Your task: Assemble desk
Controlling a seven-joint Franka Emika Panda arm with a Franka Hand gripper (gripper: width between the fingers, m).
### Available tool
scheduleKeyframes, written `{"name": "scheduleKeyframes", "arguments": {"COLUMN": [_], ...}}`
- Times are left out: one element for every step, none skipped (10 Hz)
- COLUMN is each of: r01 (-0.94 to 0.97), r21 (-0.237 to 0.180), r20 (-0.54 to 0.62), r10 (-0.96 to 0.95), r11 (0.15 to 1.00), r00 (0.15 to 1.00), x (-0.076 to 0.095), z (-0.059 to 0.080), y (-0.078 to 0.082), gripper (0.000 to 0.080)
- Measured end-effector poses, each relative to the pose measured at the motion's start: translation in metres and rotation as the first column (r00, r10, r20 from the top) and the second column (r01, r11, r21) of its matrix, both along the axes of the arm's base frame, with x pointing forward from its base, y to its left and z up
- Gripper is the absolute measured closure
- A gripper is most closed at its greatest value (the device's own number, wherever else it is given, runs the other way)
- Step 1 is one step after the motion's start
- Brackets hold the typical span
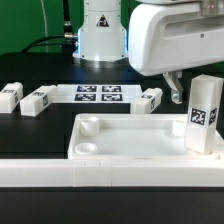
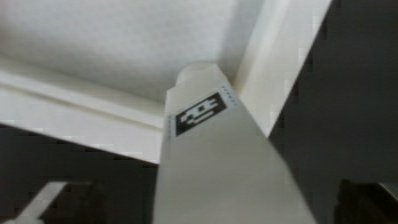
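Since the step in hand seems to concern a single leg, the first loose leg (image 1: 10,97) and the second loose leg (image 1: 37,100) lie on their sides at the exterior view's left, apparently parked until wanted. Next comes the marker board (image 1: 98,94), flat and bearing only its tags. In front of it the desk panel (image 1: 130,135) lies rim-up, I judge so that its round sockets face the arm; the two left sockets (image 1: 87,127) are bare. Along the near edge runs the border rail (image 1: 60,172), likely a stop that keeps the panel square. A third loose leg (image 1: 150,98) lies just behind the panel's far rim. Right of it the gripper (image 1: 177,94) hangs beneath the arm's white body, just beside the top of the upright leg (image 1: 203,115). That leg stands at the panel's right end, probably over a corner socket for seating. The wrist view shows the same leg (image 2: 214,150) close up against the panel (image 2: 107,40).

The gripper is open and does not clasp that leg, though its fingertips are small and dark in the exterior view and unclear in the wrist view. The near right-hand socket is hidden, and the panel's right end is cut off.
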State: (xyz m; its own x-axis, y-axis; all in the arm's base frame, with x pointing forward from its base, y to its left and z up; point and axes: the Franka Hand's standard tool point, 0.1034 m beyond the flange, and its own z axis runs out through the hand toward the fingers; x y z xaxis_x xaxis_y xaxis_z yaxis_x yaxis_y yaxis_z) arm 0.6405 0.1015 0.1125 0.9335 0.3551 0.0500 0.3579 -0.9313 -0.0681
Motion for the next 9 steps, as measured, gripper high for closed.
{"name": "scheduleKeyframes", "arguments": {"r01": [-0.116, -0.152, -0.242, -0.243, -0.243, -0.240, -0.214, -0.211, -0.167], "r21": [-0.012, -0.016, -0.028, -0.028, -0.028, -0.027, -0.026, -0.026, -0.023], "r20": [0.010, 0.012, 0.017, 0.017, 0.017, 0.017, 0.015, 0.015, 0.012], "r10": [0.116, 0.152, 0.242, 0.244, 0.243, 0.241, 0.214, 0.211, 0.167], "r11": [0.993, 0.988, 0.970, 0.970, 0.970, 0.970, 0.977, 0.977, 0.986], "r00": [0.993, 0.988, 0.970, 0.970, 0.970, 0.970, 0.977, 0.977, 0.986], "x": [0.0005, 0.0004, 0.0004, 0.0004, 0.0004, 0.0004, 0.0004, 0.0004, 0.0004], "z": [0.0003, 0.0002, 0.0000, -0.0002, -0.0002, -0.0002, -0.0002, -0.0002, -0.0003], "y": [-0.0014, -0.0005, -0.0011, -0.0017, -0.0017, -0.0017, -0.0017, -0.0017, -0.0015], "gripper": [0.0150, 0.0150, 0.0236, 0.0372, 0.0372, 0.0511, 0.0511, 0.0511, 0.0511]}}
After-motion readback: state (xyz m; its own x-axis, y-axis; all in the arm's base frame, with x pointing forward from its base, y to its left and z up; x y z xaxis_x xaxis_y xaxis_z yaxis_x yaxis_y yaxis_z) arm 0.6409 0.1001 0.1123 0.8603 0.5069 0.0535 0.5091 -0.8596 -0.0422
